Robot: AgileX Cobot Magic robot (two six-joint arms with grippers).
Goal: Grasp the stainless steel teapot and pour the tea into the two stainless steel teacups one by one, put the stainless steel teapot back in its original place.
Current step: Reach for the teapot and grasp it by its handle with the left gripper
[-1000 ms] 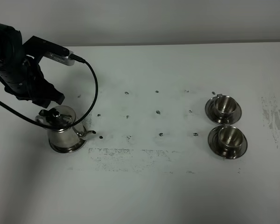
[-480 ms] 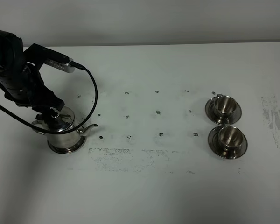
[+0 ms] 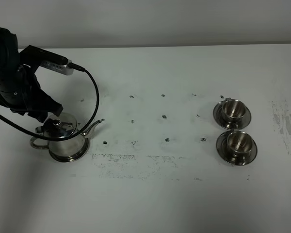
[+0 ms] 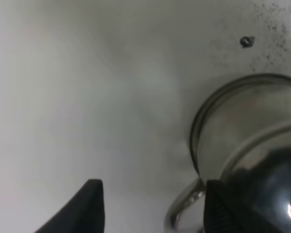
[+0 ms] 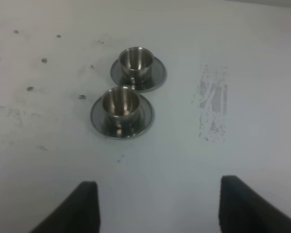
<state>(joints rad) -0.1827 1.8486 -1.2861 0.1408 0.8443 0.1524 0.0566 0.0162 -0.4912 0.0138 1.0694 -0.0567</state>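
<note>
Left gripper [image 4: 153, 196] is hovering low beside the stainless steel teapot [image 3: 64, 141] with its jaws standing partly open and gripping nothing. The pot's loop handle [image 4: 182, 208] is lying below and in front of the fingers [image 4: 89, 206], not between them, while the spout [image 3: 93, 127] is pointing away on the pot's far side, over the white table [image 3: 150, 194]. Right gripper [image 5: 160, 206] is hanging with its jaws wide apart and empty, and the two stainless steel teacups [image 5: 120, 103] are sitting on their saucers [image 5: 99, 122] well ahead of it, one just behind the other.
</note>
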